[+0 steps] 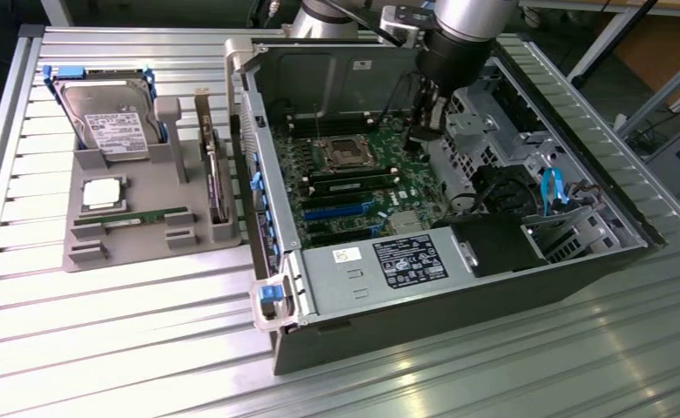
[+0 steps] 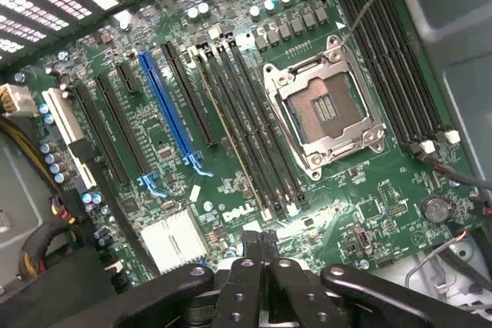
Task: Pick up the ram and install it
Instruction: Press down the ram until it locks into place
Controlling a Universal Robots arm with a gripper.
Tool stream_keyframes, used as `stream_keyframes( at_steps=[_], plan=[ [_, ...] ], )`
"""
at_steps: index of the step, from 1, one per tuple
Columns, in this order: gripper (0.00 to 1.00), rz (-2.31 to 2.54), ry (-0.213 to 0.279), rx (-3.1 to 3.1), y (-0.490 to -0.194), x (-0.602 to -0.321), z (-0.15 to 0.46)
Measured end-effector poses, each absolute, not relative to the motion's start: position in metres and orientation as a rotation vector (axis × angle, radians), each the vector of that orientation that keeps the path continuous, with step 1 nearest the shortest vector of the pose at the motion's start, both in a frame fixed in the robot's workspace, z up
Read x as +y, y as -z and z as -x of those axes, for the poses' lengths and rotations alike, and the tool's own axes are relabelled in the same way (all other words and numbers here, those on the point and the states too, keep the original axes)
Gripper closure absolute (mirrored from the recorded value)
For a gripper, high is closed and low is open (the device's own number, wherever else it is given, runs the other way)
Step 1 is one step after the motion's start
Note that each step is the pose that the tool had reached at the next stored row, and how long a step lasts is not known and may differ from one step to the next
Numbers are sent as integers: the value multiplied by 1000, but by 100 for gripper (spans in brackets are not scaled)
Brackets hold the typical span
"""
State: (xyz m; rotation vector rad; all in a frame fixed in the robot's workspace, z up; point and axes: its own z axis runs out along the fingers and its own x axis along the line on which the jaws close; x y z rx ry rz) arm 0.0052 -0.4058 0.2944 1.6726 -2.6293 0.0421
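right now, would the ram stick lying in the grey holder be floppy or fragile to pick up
The ram stick looks like a thin, rigid circuit board, so probably stiff, not floppy. Being long and narrow, it is likely light but could crack if bent. It lies low in the grey holder, so gripping its thin edges may be fiddly.

The motherboard point(image 2: 192, 213) is dark green, crossed by black slots point(image 2: 254, 144) and one bright blue slot point(image 2: 165, 109), with a silver-framed socket point(image 2: 323, 105) and a white heatsink block point(image 2: 173, 240); the gripper point(image 2: 261, 266) over it is black. The case point(image 1: 456, 287) is grey outside and bare silver inside, with blue clips point(image 1: 272, 294) along its edge and a blue cable point(image 1: 548, 187) near the black drive bay. On the silver ribbed worktop point(image 1: 119, 331), at its far corner, a grey tray point(image 1: 131, 218) carries a silver drive point(image 1: 105, 117) with blue rails, a silver chip point(image 1: 102, 193) and a green ram point(image 1: 131, 216).
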Motion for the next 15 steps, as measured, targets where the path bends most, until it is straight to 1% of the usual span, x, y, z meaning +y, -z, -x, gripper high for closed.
stream_keyframes(
  at_steps=[15],
  plan=[
    [90, -1383, -54, -2782, -294, -406, -5]
  ],
)
